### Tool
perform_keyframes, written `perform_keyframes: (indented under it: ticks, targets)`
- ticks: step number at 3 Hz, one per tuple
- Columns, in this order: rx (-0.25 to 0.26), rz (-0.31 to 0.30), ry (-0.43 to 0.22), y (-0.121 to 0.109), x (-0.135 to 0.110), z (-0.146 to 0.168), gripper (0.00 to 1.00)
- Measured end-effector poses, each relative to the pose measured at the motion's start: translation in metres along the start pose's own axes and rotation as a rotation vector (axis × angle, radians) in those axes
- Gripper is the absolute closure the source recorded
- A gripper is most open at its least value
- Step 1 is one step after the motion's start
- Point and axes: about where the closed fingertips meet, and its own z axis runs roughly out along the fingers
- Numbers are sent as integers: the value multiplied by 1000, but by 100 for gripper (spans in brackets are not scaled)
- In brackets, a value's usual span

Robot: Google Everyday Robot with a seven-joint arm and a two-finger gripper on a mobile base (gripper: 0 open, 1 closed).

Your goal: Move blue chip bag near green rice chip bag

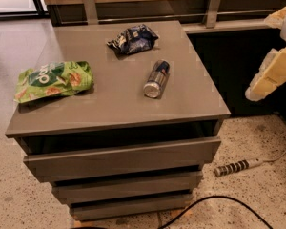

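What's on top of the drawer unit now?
The green rice chip bag at left, the blue chip bag at the back, a drink can lying right of centre. Under the bags is covered. The gripper hangs beyond the right edge.

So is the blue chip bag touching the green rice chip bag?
Apart: camera view shows bare tabletop between blue chip bag and green rice chip bag; gripper far right.
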Motion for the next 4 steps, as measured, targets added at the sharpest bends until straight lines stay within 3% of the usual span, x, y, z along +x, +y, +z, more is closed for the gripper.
perform_keyframes:
  ticks: [1, 2, 3, 4]
  targets:
    - [109, 86, -140, -52, -3, 4, 0]
    - [163, 161, -289, -98, -17, 17, 0]
    - [141, 259, -395, -131, -30, 48, 0]
    - [82, 363, -474, -157, -46, 101, 0]
